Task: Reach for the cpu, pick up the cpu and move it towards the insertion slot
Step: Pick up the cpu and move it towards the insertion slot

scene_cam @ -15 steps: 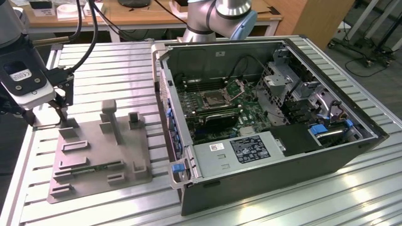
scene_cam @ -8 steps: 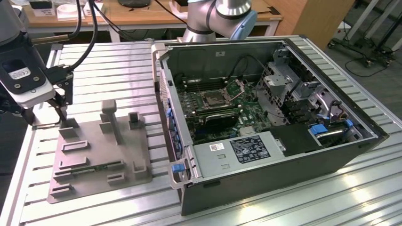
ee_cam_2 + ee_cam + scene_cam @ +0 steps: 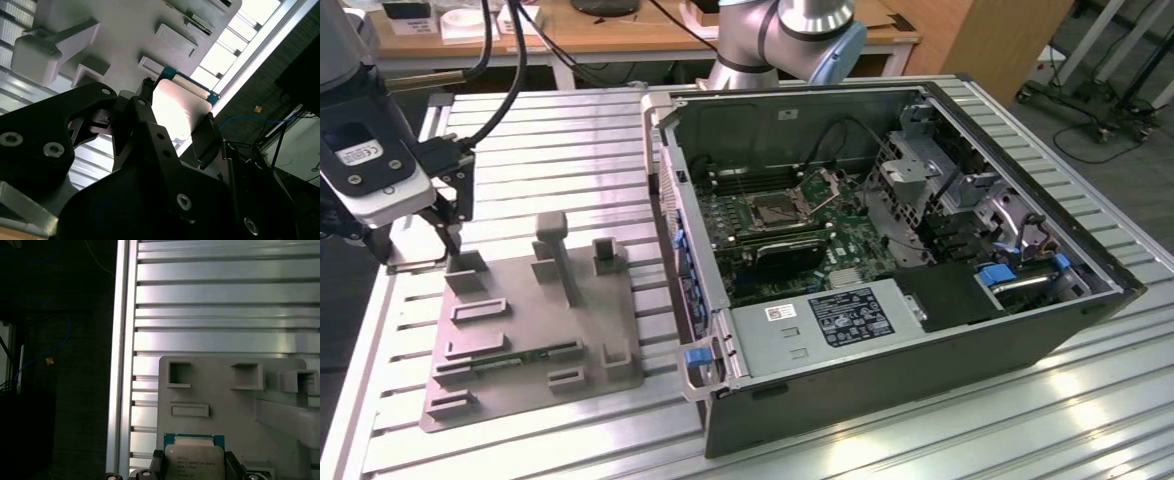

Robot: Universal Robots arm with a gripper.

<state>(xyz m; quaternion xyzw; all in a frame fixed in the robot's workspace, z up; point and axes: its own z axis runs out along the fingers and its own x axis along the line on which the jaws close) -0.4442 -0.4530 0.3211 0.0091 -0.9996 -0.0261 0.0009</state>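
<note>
Tool (image 3: 444, 248) is over at the exterior view's left, up above the far corner of the grey plastic tray (image 3: 534, 330), which sits on the slatted metal counter (image 3: 560, 130). In both wrist views it's clenched on the cpu (image 3: 194, 461): one of the dark fingers (image 3: 200, 140) on each side edge, metal top facing the cam, green rim poking out past the lid. Cpu is right over the tray's corner, close to the counter edge. It's lifted clear of its recess.

Rest of the tray, afaict: raised blocks and shallow pockets, mostly bare, plus a narrow green memory stick (image 3: 520, 357) lying in a slot near the front.

Pc case (image 3: 907, 330) is on its side w/ the panel off, well apart from the tool, to the exterior view's right. Inside is the green mobo (image 3: 781, 235), and the insertion slot (image 3: 771, 208) is on it, dark centre showing and the metal bracket (image 3: 829, 184) tilted up beside it.
</note>
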